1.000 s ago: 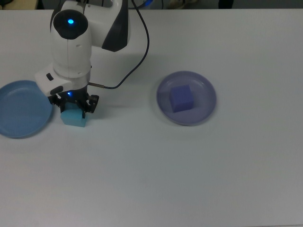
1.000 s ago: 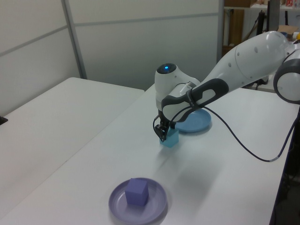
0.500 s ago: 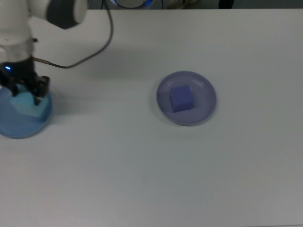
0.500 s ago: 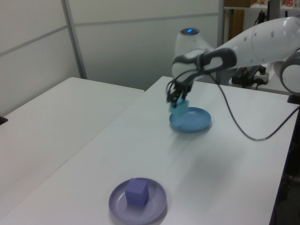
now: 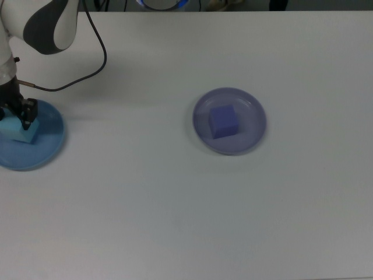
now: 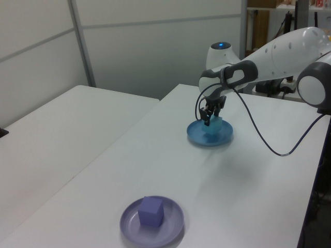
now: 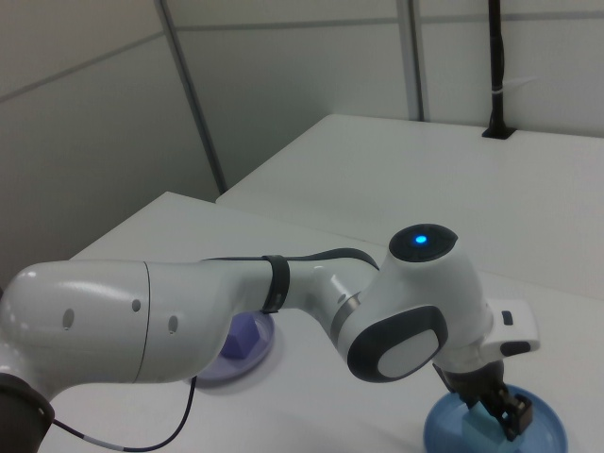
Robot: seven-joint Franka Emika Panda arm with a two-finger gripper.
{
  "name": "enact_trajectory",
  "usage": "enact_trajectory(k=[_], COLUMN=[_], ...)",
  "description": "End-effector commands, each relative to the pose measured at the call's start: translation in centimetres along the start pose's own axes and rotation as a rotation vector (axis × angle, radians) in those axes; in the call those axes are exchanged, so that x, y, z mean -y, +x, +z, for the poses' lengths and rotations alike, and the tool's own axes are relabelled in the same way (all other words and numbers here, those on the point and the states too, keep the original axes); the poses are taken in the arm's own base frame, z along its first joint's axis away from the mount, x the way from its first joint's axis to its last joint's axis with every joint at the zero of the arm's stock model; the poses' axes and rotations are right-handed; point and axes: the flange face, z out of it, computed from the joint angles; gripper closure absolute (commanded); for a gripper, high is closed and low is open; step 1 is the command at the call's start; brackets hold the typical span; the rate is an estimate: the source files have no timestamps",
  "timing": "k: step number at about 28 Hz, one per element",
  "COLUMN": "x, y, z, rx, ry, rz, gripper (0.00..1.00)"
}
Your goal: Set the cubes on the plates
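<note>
At the top view's far left my end effector [image 5: 13,116] is clamped on the cyan cube [image 5: 20,131], over the blue plate [image 5: 44,149]. It looks light, stiff and matte; I'd grip flat opposite faces.

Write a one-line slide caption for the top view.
Gripper over cyan cube on blue plate; purple cube on lavender plate.
</note>
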Motion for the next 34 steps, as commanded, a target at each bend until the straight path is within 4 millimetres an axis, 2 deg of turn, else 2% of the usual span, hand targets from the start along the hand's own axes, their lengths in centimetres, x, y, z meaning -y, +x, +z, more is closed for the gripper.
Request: enact_trajectory(k=[1, 2, 3, 9, 13, 16, 17, 19, 21, 22, 26, 27, 34], x=[-0.2, -0.1, -0.1, 0.2, 1.0, 3.2, 4.4, 5.6, 7.8, 9.3, 13.2, 14.9, 19.9], y=[0.4, 0.4, 0.4, 0.6, 0.3, 0.3, 0.1, -0.1, -0.4, -1.0, -2.2, -3.0, -5.7], z=[-1.0, -1.0, -1.1, -2.8, -6.2, -9.3, -11.2, -13.2, -15.2, -17.1, -20.6, -22.0, -25.5], rx=[-0.023, -0.022, -0.024, -0.04, -0.027, -0.024, -0.02, -0.018, -0.01, 0.004, 0.033, 0.055, 0.124], ry=[0.007, 0.009, 0.009, 0.012, 0.042, 0.067, 0.083, 0.095, 0.108, 0.125, 0.154, 0.14, 0.107], rz=[-0.032, -0.048, -0.066, -0.091, -0.086, -0.055, -0.007, 0.032, 0.041, 0.043, 0.008, -0.003, -0.031], gripper=[0.36, 0.05, 0.0, 0.0, 0.0, 0.0, 0.0, 0.0, 0.0, 0.0, 0.0, 0.0, 0.0])
